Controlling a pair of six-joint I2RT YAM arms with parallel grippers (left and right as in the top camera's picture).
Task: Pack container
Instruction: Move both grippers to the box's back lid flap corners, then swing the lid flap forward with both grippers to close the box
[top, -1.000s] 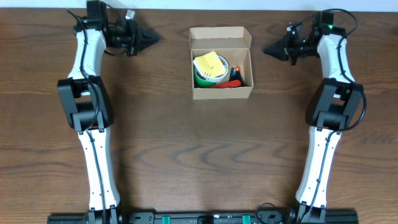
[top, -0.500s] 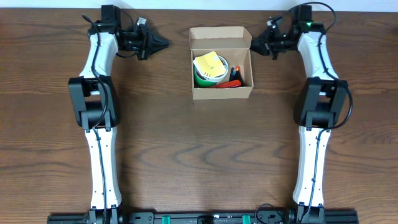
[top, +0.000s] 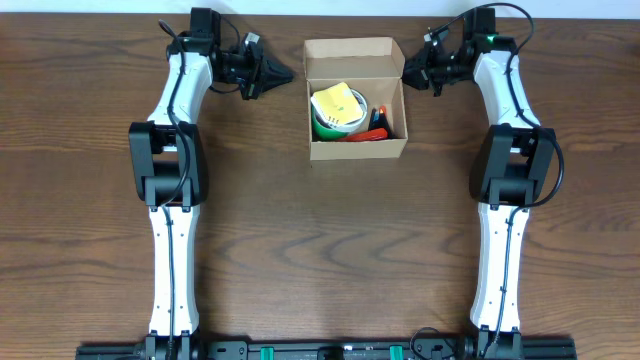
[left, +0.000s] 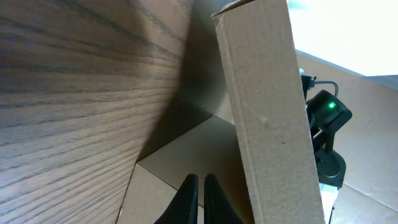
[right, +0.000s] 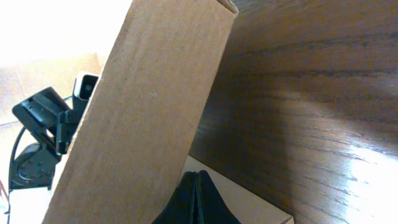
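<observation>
One cardboard box (top: 357, 148) is being shown on one table (top: 300, 250) between two robot arms: left arm (top: 170, 200), right arm (top: 510, 200). One yellow pad (top: 338, 100), one green roll (top: 325, 126) and one red item (top: 376, 133) are being held inside.

Overhead, we look straight down on the whole desk (top: 300, 250). At each wrist we sit tight against the container (top: 358, 149), the left camera facing right, the right facing left, both tilted. All three views share its open flap (left: 267, 93).

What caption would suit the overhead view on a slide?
An open cardboard box sits between the left gripper and right gripper, both shut, tips aimed at its lid flap.
</observation>
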